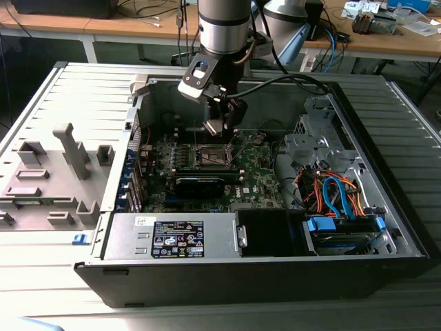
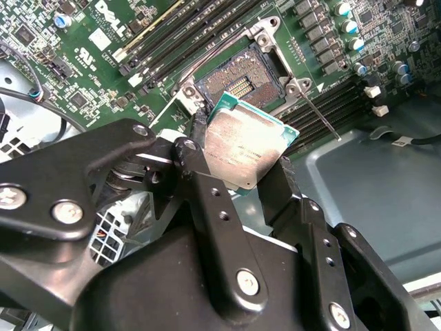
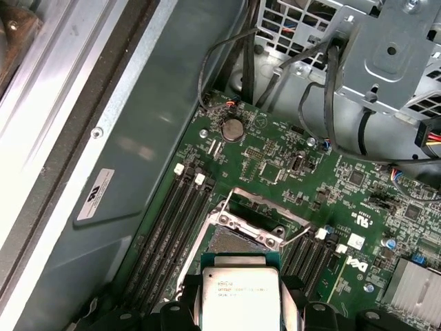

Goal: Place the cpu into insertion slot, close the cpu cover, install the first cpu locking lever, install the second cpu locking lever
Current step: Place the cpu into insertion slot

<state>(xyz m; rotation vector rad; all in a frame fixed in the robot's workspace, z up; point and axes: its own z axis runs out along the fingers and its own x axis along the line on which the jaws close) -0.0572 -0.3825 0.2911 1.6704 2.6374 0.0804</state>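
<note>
My gripper (image 1: 219, 124) hangs inside the open computer case, shut on the cpu (image 1: 212, 127). In both wrist views the cpu (image 2: 248, 148) (image 3: 240, 293) is a silvery square chip with a green rim, pinched on two opposite edges by the black fingers (image 2: 200, 134). It hangs tilted, a short way above the insertion slot (image 2: 241, 79) (image 3: 231, 241) and not touching it. The slot's brownish contact field lies bare in its frame on the green motherboard (image 1: 258, 172). The cpu cover (image 3: 251, 219) stands raised at one side of the slot. A thin locking lever (image 2: 320, 117) sticks out beside it.
Black memory slots (image 3: 172, 227) run alongside the socket. A long black card (image 1: 200, 185) lies in front of it, then the power supply (image 1: 172, 238). A metal drive cage (image 1: 317, 138) and coloured cables (image 1: 337, 193) fill the exterior view's right. A grey fixture (image 1: 55, 172) sits outside the case.
</note>
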